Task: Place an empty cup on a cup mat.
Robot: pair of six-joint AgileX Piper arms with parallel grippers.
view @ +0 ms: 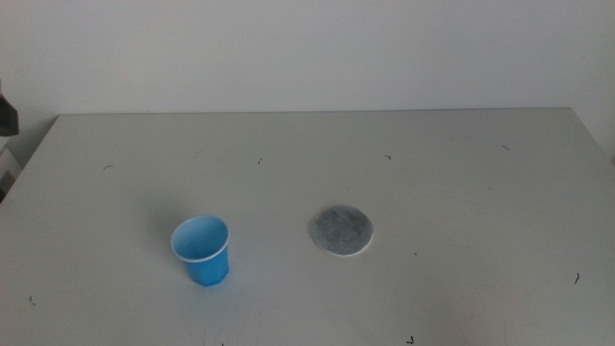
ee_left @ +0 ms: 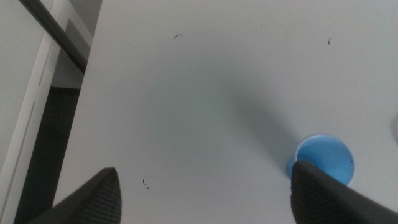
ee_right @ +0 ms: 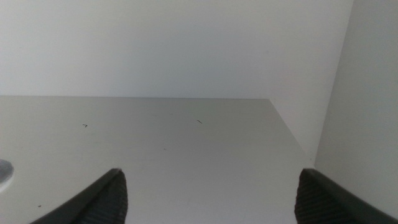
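The blue cup [view: 202, 250] stands upright and empty on the table, left of centre in the middle view. The grey speckled cup mat [view: 341, 232] lies flat to its right, a short gap between them. My left gripper [ee_left: 204, 169] is open and empty, high above the table; the cup [ee_left: 326, 157] shows beside one of its jaws. My right gripper [ee_right: 210, 172] is open and empty over the right part of the table; a sliver of the mat [ee_right: 3, 173] shows at the picture's edge. Only a bit of my left gripper shows in the middle view.
The grey table [view: 461, 173] carries only small dark specks. A bit of my left gripper shows at the far left edge of the middle view. The left wrist view shows the table's side edge [ee_left: 81, 93]. A white wall [ee_right: 360, 93] stands beside the table.
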